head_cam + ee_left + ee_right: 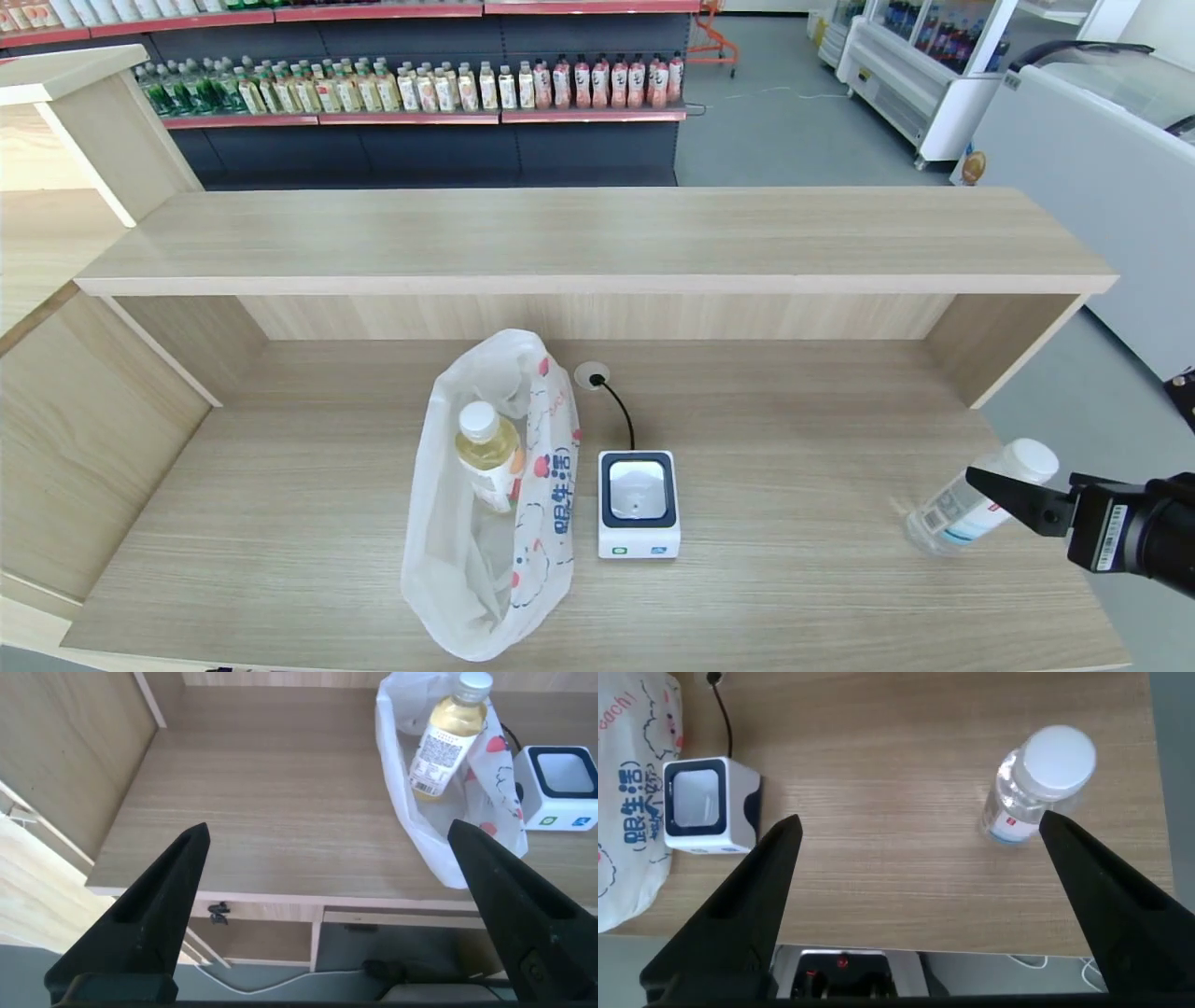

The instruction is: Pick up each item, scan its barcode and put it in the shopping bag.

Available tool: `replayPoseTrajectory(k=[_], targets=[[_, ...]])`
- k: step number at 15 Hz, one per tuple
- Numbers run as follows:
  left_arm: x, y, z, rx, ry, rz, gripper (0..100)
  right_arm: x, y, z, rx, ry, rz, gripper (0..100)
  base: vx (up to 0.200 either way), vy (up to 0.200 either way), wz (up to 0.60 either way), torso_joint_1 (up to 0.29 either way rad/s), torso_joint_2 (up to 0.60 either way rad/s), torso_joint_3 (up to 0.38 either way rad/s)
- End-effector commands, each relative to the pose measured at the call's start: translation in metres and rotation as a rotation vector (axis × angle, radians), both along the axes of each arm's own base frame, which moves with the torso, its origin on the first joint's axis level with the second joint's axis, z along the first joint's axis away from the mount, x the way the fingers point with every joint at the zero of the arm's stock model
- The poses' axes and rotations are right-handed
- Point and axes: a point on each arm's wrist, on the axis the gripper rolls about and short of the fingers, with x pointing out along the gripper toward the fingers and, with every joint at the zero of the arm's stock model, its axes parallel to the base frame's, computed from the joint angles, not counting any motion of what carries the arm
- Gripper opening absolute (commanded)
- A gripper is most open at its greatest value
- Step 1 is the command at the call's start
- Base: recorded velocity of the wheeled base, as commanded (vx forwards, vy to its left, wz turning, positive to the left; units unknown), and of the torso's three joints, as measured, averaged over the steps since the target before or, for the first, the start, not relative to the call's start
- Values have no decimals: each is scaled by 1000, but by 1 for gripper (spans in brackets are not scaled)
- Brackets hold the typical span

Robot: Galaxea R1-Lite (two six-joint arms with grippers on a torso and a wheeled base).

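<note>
A white plastic shopping bag (pixel 553 485) lies open on the wooden counter (pixel 794 579), left of centre. Inside it is a bottle of yellow drink with a white cap (pixel 487 448), which the left wrist view shows too (pixel 447 737). The white barcode scanner (pixel 638 504) stands just right of the bag, its window facing up. A clear, white-capped bottle (pixel 976 504) stands upright near the counter's right end. My right gripper (pixel 990 490) is open beside that bottle (pixel 1036 784), which stands just past one fingertip (pixel 1060 831). My left gripper (pixel 329 831) is open and holds nothing, above the counter's front left edge.
A raised wooden ledge (pixel 597 252) runs along the back of the counter, with side walls at both ends. The scanner's black cable (pixel 618 406) runs to a hole in the counter behind it. Store shelves of bottles (pixel 411 89) and freezers (pixel 1083 140) stand beyond.
</note>
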Motion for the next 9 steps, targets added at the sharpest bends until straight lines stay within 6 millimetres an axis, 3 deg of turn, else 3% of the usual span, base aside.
replayPoseTrajectory(k=[1,5,9], targets=[[0,0,0,0,0,0,100,2,0,-2,-2,11,0,100,-200,-200,0,2,2,2],[0,0,0,0,0,0,100,0,0,-5,-4,23,0,100,-200,-200,0,10,2,-2],[0,0,0,0,0,0,100,2,0,-12,-13,57,-13,100,0,0,0,0,0,0]])
